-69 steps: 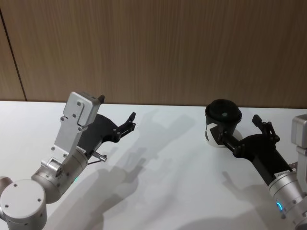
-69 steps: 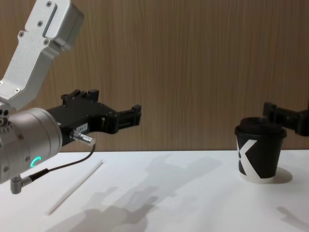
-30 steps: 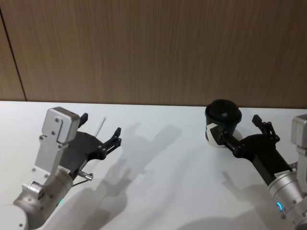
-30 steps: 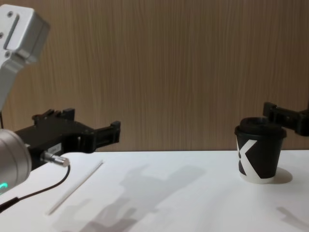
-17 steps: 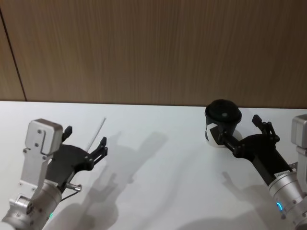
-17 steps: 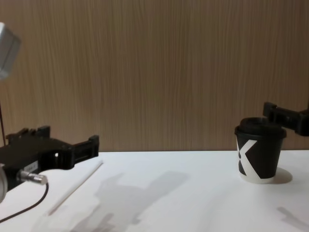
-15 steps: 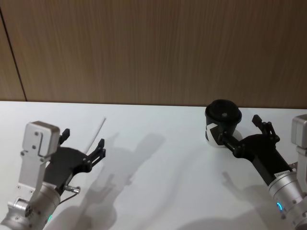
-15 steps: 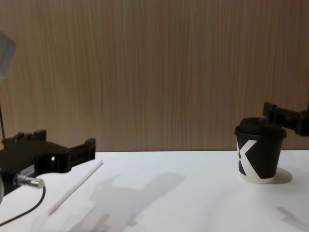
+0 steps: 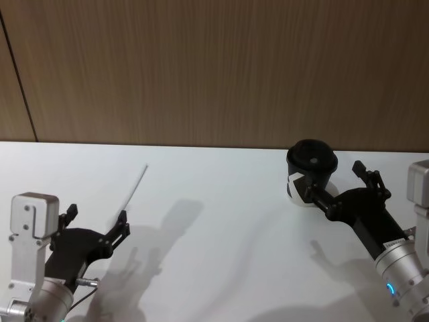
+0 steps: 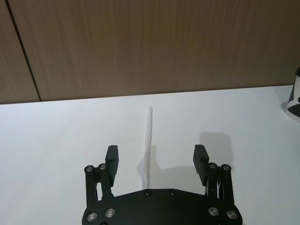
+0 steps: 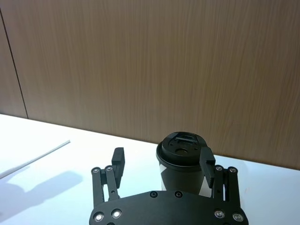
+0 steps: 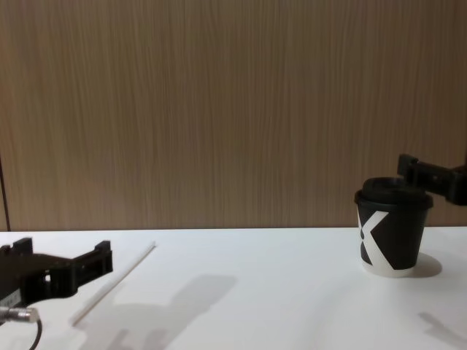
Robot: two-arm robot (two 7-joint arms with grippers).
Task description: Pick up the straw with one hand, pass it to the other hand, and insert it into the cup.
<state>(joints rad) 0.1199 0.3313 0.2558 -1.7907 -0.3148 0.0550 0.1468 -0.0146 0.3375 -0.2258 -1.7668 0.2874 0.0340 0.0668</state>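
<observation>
The left gripper [image 9: 96, 216], wide open, hangs over the near end of the straw [image 9: 134, 184]; next it should drop and pinch it. The right gripper [image 9: 335, 180] sits open by the cup [image 9: 310, 161].

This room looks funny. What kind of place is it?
Probably a robot test room: a plain white table, a wood wall, the left pincer by a straw and the right pincer at a cup.
</observation>
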